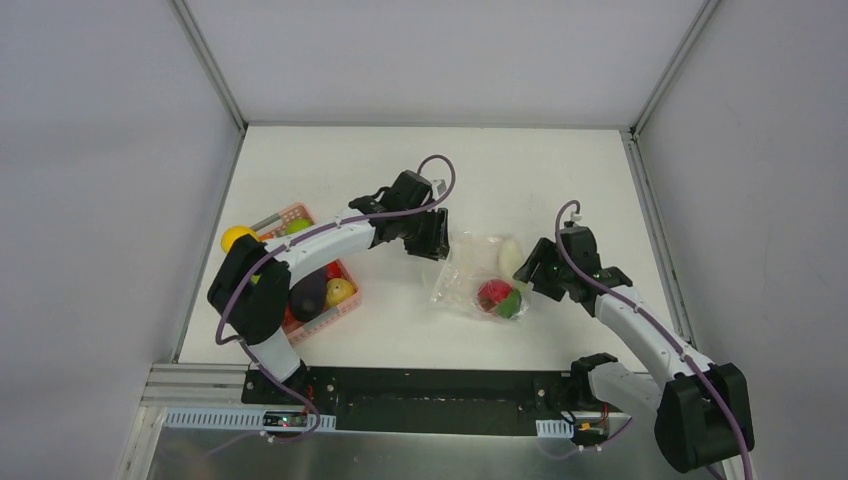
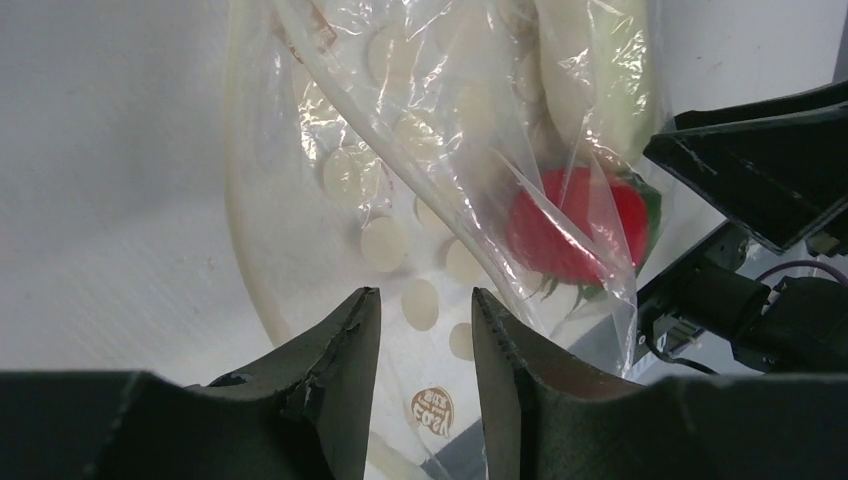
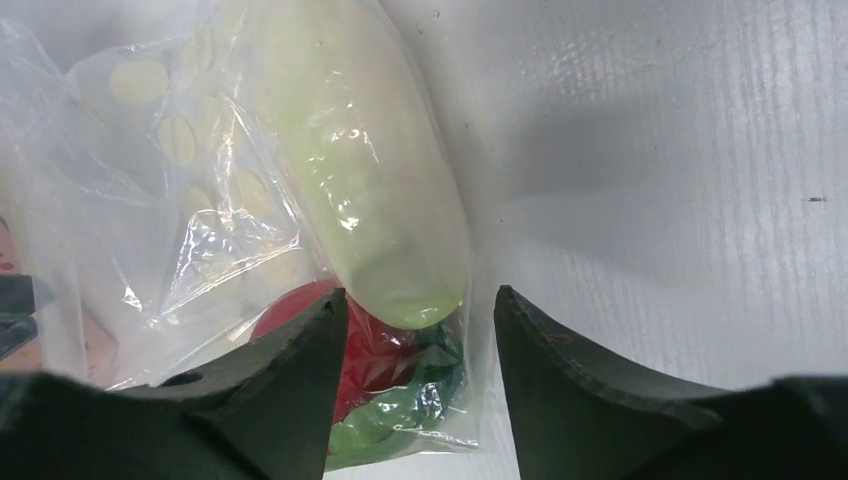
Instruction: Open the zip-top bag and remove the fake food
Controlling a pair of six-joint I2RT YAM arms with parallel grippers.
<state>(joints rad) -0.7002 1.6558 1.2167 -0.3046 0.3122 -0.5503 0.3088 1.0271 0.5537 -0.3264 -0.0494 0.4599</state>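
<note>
Two-sided approach to zip-top bag (image 1: 470,265) on counter (image 1: 381,163).
My left fingers (image 2: 362,315) half-parted, right fingers (image 3: 322,325) wider; neither pair grips anything.

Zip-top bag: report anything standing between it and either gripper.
Nothing visible does: the left gripper sits at the zip-top bag's left side and the right gripper at its right side, both directly facing the plastic.

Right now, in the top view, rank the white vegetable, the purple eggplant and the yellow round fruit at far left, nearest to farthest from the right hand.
1. the white vegetable: inside the zip-top bag, just left of the right hand.
2. the purple eggplant: in the pink basket, well left of the bag.
3. the yellow round fruit: farthest left, at the basket's far-left corner.
</note>
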